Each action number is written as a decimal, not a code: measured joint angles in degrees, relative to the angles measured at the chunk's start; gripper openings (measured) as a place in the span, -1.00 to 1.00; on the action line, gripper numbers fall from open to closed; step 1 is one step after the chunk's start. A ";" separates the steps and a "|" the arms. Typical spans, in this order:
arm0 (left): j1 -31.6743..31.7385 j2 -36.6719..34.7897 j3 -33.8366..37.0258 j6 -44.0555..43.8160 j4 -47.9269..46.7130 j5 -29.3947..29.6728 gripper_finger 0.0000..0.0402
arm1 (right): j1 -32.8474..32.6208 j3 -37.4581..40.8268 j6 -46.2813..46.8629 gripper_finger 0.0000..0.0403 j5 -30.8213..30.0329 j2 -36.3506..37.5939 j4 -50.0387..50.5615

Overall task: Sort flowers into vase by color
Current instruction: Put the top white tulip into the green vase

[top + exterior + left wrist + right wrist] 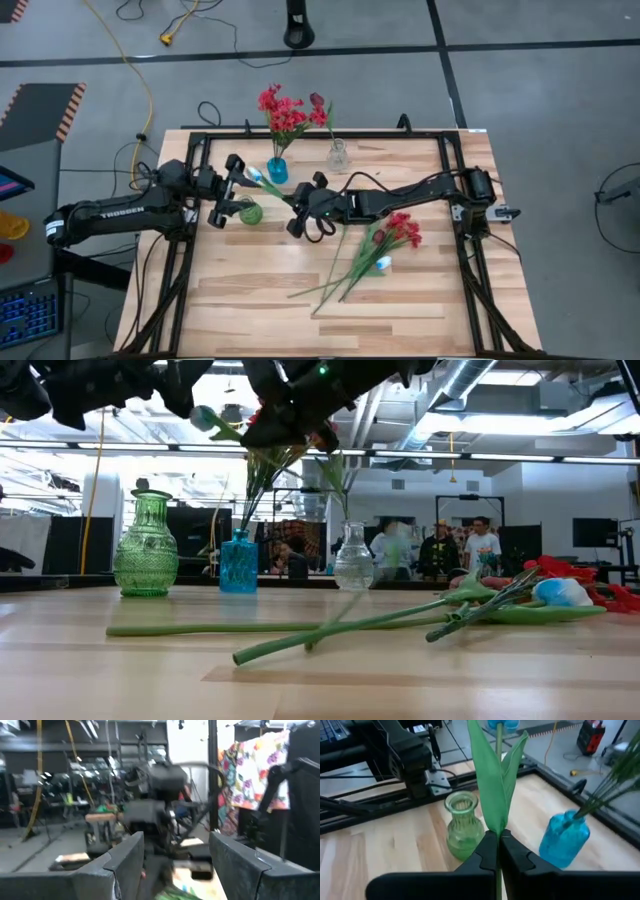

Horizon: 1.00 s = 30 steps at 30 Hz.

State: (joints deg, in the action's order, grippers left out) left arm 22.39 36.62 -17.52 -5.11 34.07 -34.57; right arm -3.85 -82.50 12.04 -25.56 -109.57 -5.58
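My right gripper [297, 204] [498, 845] hovers above the table just right of the green vase [250, 212] [463, 824], shut on a white tulip. Its blossom [255, 175] [205, 418] points toward the left arm. My left gripper [232, 190] [175, 855] is open, level with the blossom and just left of it; I see no touch. The blue vase [277, 171] [238, 564] holds red flowers [283, 112]. The clear vase [338, 157] [353, 560] holds a maroon tulip [318, 101]. More flowers [385, 240] lie on the table. My right gripper pinches the white tulip's green stem [498, 831] between its two fingers, just below the leaves [492, 785]. The fingers lie across the stem. The tulip is lifted clear of the table, lying nearly level, blossom toward the table's left.
A heap of red, maroon and white flowers [540, 592] lies right of centre, their long stems [335, 285] [330, 628] reaching toward the near edge. The green and blue vases stand in the far left part, the clear one in the far middle. The black frame [455, 190] borders the table. People [480, 545] stand in the room beyond.
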 joint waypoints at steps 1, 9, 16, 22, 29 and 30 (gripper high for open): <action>-0.02 0.00 0.00 0.14 -0.80 -0.64 0.06 | 0.11 0.06 -0.47 -0.83 0.00 0.45 -0.01; -2.16 0.02 0.00 2.45 -5.56 0.95 0.06 | 0.63 0.04 -2.51 -0.83 0.09 3.96 -3.33; -4.21 0.00 0.00 3.54 -5.82 6.08 0.06 | 0.52 -0.02 -3.71 -0.83 0.17 4.85 -9.35; -6.04 0.02 0.00 3.61 -5.36 17.80 0.06 | 0.52 -0.02 -4.62 -0.83 3.32 4.49 -13.24; -7.52 0.04 0.00 3.03 -0.12 20.95 0.06 | 0.41 -0.02 -6.27 -0.82 6.18 4.36 -13.16; -7.74 0.18 0.00 2.85 0.68 21.04 0.06 | 0.29 -0.01 -7.26 -0.82 6.19 4.36 -13.32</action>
State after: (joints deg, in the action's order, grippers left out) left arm 14.65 36.80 -17.52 -2.26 34.75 -13.53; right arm -3.56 -82.50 4.78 -19.38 -105.21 -18.90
